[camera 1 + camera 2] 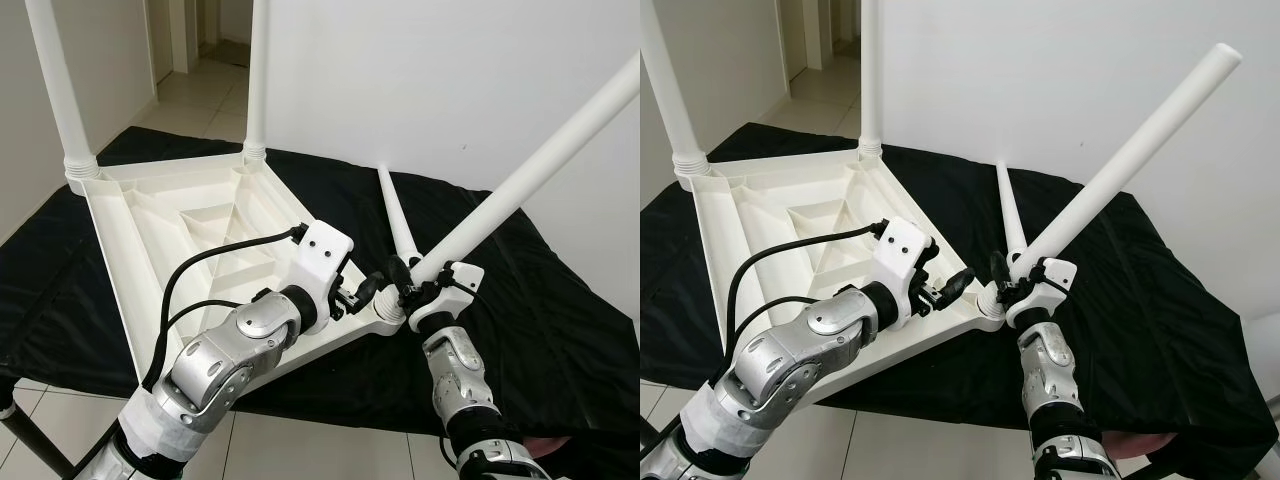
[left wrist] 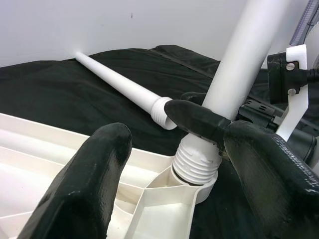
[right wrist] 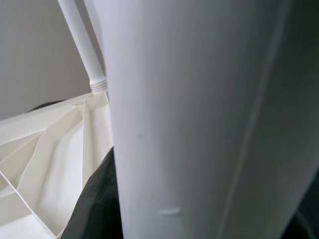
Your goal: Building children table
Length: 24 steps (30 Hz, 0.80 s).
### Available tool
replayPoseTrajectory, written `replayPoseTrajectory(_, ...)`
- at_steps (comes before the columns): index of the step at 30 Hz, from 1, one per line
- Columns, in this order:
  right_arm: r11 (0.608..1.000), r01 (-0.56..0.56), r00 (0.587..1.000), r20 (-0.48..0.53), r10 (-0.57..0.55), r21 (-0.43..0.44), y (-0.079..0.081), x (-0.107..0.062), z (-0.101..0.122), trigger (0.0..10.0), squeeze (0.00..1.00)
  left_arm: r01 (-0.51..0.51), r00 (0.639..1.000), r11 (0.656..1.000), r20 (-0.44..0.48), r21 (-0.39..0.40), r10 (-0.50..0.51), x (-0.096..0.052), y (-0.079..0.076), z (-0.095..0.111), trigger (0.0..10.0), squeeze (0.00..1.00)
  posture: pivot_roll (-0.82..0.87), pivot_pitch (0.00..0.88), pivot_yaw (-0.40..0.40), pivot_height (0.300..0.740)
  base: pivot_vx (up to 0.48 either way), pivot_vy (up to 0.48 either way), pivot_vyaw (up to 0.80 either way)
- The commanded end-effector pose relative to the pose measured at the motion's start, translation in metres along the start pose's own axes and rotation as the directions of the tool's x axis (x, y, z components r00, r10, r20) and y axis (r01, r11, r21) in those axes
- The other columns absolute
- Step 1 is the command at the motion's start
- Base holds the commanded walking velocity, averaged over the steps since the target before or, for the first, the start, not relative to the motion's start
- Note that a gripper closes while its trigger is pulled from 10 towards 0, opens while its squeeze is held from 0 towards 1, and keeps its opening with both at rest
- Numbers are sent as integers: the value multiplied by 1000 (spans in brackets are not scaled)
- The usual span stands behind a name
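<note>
The upturned white tabletop (image 1: 190,235) lies on a black cloth (image 1: 560,300), two legs upright at its far corners. At its near corner the right gripper (image 1: 1002,280) clamps a tilted white leg (image 1: 1120,165) just above the threaded socket (image 2: 195,164). Beside it the left gripper (image 2: 174,164) is spread wide just short of that socket. Beyond them lies a loose leg (image 1: 398,215).

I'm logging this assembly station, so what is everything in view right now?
Tabletop: one, white, upside down on the cloth.
Fitted legs: two, white, upright in the far corner sockets.
Tilted leg: one, white, threaded end at the near corner socket.
Loose leg: one, white, lying on the cloth.
Cloth: one, black, under everything.
Tiled floor: pale, beyond the cloth.
Left hand: open, by the near corner socket.
Right hand: shut on the tilted leg's base.
</note>
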State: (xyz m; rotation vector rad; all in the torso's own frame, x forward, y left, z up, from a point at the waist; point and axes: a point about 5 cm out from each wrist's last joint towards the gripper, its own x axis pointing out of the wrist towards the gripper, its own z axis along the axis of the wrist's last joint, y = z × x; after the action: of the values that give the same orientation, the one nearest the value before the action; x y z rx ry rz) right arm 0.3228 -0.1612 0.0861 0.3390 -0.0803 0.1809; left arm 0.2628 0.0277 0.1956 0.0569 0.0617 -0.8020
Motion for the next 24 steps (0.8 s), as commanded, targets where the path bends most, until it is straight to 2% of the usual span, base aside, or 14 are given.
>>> replayPoseTrajectory(1, 998, 65, 979, -190, -67, -14, -12, -22, -36, 10000, 0, 178, 984, 984, -3, 16, -178, 0, -13, 3, 10000, 0, 43, 0, -111, 740, 0, 0, 0)
replayPoseTrajectory(2, 998, 44, 979, -195, -53, -46, -10, -21, -36, 10000, 0, 179, 984, 984, -3, 17, -179, 1, -13, 3, 10000, 0, 43, 0, -111, 740, 0, 0, 0)
replayPoseTrajectory(3, 993, -3, 977, -211, -21, -114, -9, -20, -34, 10000, 0, 180, 984, 983, -3, 17, -180, 1, -13, 3, 10000, 0, 39, 0, -112, 740, 0, 0, 0)
replayPoseTrajectory(4, 993, -3, 977, -211, -21, -114, -9, -20, -34, 10000, 0, 180, 984, 983, -3, 17, -180, 1, -13, 3, 10000, 0, 39, 0, -112, 740, 0, 0, 0)
replayPoseTrajectory(5, 983, -47, 973, -231, 5, -175, -8, -18, -33, 10000, 0, 181, 983, 983, -2, 17, -181, 1, -14, 3, 10000, 0, 40, 0, -115, 740, 0, 0, 0)
replayPoseTrajectory(7, 983, -47, 973, -231, 5, -175, -8, -18, -33, 10000, 0, 181, 983, 983, -2, 17, -181, 1, -14, 3, 10000, 0, 40, 0, -115, 740, 0, 0, 0)
replayPoseTrajectory(9, 971, -94, 963, -268, 33, -221, -9, -16, -32, 10000, 0, 181, 984, 983, -2, 17, -181, 1, -14, 3, 10000, 0, 42, 0, -118, 740, 0, 0, 0)
replayPoseTrajectory(24, 991, -28, 951, -310, -13, -130, -22, 6, -13, 10000, 0, 175, 985, 984, -1, 21, -175, 0, -15, 2, 10000, 0, 45, 0, -123, 740, 0, 0, 0)
